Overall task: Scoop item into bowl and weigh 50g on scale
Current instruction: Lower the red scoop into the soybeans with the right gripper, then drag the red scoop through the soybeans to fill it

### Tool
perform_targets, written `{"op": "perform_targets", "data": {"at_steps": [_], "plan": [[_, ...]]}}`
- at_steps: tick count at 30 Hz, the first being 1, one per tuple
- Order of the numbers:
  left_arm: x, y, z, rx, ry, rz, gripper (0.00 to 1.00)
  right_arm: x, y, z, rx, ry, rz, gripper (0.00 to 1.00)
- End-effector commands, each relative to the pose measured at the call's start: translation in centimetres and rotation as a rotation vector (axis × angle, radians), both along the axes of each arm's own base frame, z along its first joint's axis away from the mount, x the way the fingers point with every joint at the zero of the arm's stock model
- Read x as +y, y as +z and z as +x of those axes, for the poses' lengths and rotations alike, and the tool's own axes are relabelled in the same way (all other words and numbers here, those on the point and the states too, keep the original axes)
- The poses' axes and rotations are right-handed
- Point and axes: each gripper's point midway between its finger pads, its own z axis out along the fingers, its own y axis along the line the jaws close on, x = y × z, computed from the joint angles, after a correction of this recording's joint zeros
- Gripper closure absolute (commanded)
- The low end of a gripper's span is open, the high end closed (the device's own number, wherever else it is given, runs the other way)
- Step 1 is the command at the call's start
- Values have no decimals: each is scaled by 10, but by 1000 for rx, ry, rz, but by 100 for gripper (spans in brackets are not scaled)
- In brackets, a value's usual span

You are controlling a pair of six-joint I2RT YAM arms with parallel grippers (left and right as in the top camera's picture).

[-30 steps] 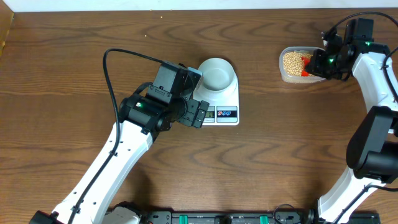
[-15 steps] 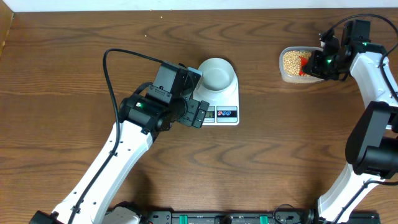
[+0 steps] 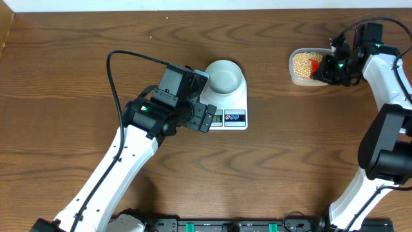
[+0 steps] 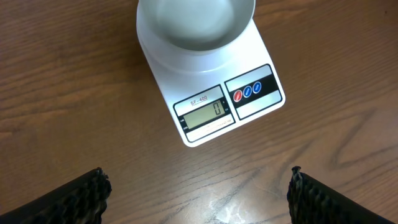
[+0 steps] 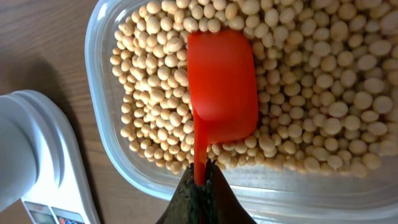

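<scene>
Status: scoop-loading step, nothing transferred yet by my read.
- table (image 3: pixel 77 64): wood, carries everything; the two tools sit well apart over it.
- left tool (image 4: pixel 199 193): jaws spread fully wide, holding nothing, hovering just short of the front edge of the scale (image 4: pixel 249 93).
- right tool (image 5: pixel 200 177): pinched fully closed on the thin handle of the red scoop (image 5: pixel 222 81), above the near wall of the clear plastic tub (image 5: pixel 96 106).
- scale: straight ahead of the left tool, display facing it and reading 0; a short way across the table from the right tool.
- clear plastic tub: directly below the right tool, well filled.
- bowl (image 4: pixel 199 59): on the scale platform, beyond the display from the left tool; looks empty.
- red scoop: extends away from the right tool, lying on the bean surface. No beans on its visible face; can't tell whether the hollow faces up or down.
- soybeans (image 5: pixel 311 93): all in the tub, around and beneath the scoop; none in the bowl.

Next move, as I judge it: dig the scoop tip into the beans, level the wrist so the load doesn't spill, lift clear of the tub wall, carry across to the bowl. Pour small, since the target is 50 g and overshoot is harder to fix. The left tool is close to the scale, so keep it off the platform or the reading goes bad.
</scene>
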Motion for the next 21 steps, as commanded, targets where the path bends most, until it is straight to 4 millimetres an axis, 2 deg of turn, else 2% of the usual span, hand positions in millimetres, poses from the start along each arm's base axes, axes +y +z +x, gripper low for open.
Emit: {"op": "perform_targets", "data": {"at_steps": [1, 11, 21], "plan": [[3, -4, 0, 5, 9, 12, 7, -5, -29, -17, 103, -15, 45, 99], [3, -4, 0, 5, 9, 12, 7, -15, -22, -17, 86, -50, 125, 99], [3, -4, 0, 5, 9, 12, 7, -8, -19, -22, 104, -46, 181, 99]]}}
